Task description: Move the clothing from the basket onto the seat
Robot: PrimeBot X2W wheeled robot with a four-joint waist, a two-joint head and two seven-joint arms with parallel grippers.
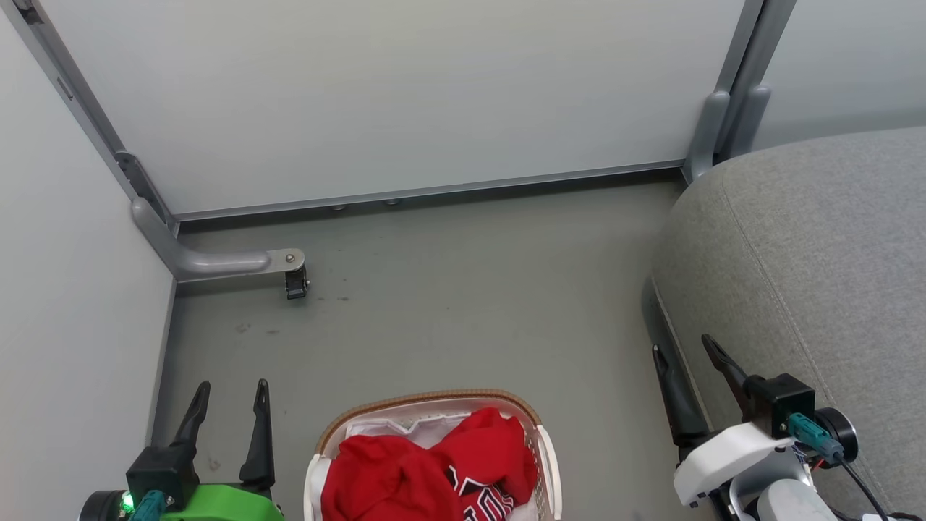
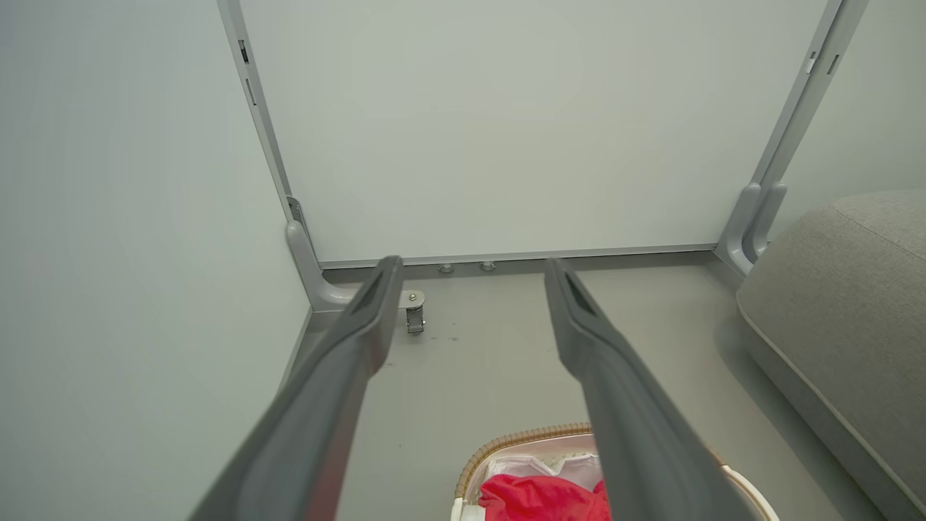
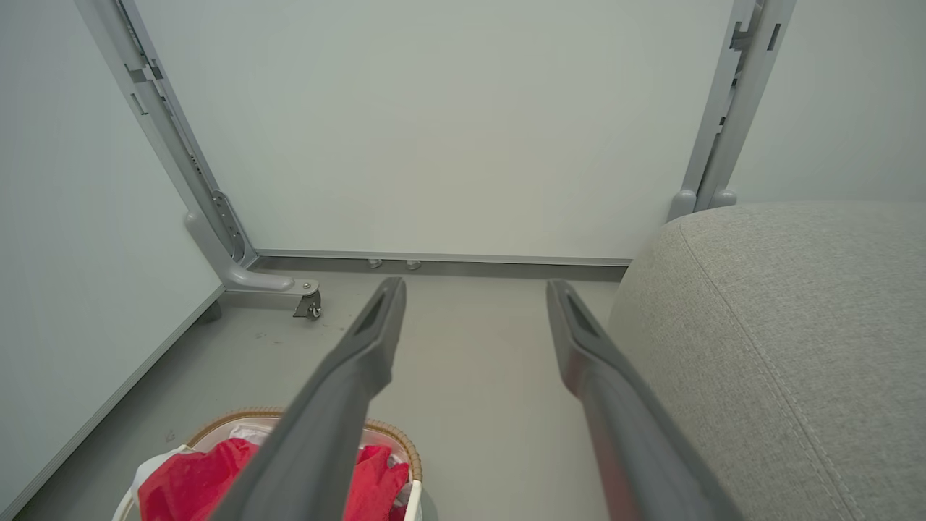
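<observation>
L gripper [image 2: 472,268] spread wide, empty; red clothing [image 2: 539,499] in basket [image 2: 521,438], btm edge; seat [image 2: 846,289] far right.

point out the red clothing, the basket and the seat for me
clothing [image 1: 394,470]: head view, on the bunched red fabric left of the lettering.
basket [image 1: 434,396]: head view, on the far arc of its brown woven rim.
seat [image 1: 817,239]: head view, on the grey cushion's top surface.

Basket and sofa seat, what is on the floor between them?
Bare grey floor lies between the basket and the seat, as the head view shows. The open right gripper hangs by the seat's edge.
</observation>
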